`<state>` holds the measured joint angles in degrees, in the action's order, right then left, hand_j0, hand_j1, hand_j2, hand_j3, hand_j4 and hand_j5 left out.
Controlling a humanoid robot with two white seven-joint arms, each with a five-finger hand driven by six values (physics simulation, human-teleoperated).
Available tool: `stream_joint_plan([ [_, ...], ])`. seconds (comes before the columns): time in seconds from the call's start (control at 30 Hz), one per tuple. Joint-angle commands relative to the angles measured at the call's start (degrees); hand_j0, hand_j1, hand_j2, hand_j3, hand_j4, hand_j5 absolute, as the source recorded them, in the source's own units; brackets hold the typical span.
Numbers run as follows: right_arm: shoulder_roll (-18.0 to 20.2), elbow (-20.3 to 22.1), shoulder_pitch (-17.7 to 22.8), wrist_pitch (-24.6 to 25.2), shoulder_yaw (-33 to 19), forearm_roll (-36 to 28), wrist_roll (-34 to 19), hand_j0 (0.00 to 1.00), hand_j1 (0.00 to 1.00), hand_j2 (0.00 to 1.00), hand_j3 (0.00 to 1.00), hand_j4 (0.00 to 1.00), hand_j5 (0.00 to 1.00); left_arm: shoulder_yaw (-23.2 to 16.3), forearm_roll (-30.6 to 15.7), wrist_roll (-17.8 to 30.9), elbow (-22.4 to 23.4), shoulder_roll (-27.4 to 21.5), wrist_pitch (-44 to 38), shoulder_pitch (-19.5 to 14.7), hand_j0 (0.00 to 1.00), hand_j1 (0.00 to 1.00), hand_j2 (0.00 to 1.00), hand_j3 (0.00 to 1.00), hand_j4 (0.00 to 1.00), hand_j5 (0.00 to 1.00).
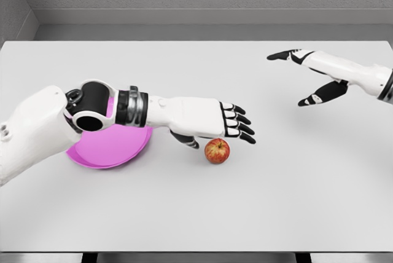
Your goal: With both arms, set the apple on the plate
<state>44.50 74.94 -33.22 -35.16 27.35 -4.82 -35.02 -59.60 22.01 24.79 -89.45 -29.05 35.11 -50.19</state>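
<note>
my left hand [212,121] is stretched out flat over the table [196,214], fingers straight and slack, holding nothing. the fingertips reach just past the apple [217,150], which sits on the table right below and a little in front of my palm; i can't tell whether the thumb touches it, but it looks just apart. the apple is upright, stem up, a short way to the right of the plate [107,149]. the plate is pink and lies under my left forearm, which hides much of it.

my right hand [310,78] hangs over the far right of the table, well apart from the apple, fingers spread and empty.

i judge this to be the reach step: the hand is over the apple but no grasp is made. next i'd need to lower the palm and curl the fingers around the fruit, then carry it left to the plate, moving my forearm clear so there is room to set it down.
</note>
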Motion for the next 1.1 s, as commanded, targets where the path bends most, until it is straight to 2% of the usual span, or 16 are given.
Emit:
stream_joint_plan([
  [0.0,0.06,0.12,0.00,0.16,-0.46,-0.45,0.02,1.00,1.00,1.00,1.00,1.00,1.00,-0.43,-0.12,-0.01,3.58,2.07,-0.11,0.00,1.00,1.00,1.00,1.00,1.00,1.00],
  [0.13,-0.03,0.12,0.09,0.16,-0.46,-0.36,0.02,1.00,1.00,1.00,1.00,1.00,1.00,-1.75,0.14,0.17,4.90,1.81,-0.11,0.18,1.00,1.00,1.00,1.00,1.00,1.00],
  [0.2,-0.03,0.12,0.09,0.16,-0.46,-0.36,0.02,1.00,1.00,1.00,1.00,1.00,1.00,-2.98,2.43,0.08,6.22,2.16,-0.11,0.18,1.00,1.00,1.00,1.00,1.00,1.00],
  [0.7,-0.03,0.12,0.09,0.16,-0.46,-0.36,0.02,1.00,1.00,1.00,1.00,1.00,1.00,-5.00,2.43,0.26,5.69,2.07,-0.11,-1.76,1.00,1.00,1.00,1.00,1.00,1.00],
  [0.87,-0.03,0.04,0.09,0.16,-0.46,-0.45,0.02,1.00,1.00,1.00,1.00,1.00,1.00,-5.88,2.87,2.36,5.78,2.60,-0.11,-1.85,0.93,0.93,0.93,0.93,0.93,0.93],
  [1.07,-0.11,0.03,0.09,0.16,-0.46,-0.45,0.02,1.00,1.00,1.00,1.00,1.00,1.00,-6.15,2.87,3.68,5.69,3.13,-0.11,-2.64,0.92,0.92,0.92,0.92,0.92,0.92],
])
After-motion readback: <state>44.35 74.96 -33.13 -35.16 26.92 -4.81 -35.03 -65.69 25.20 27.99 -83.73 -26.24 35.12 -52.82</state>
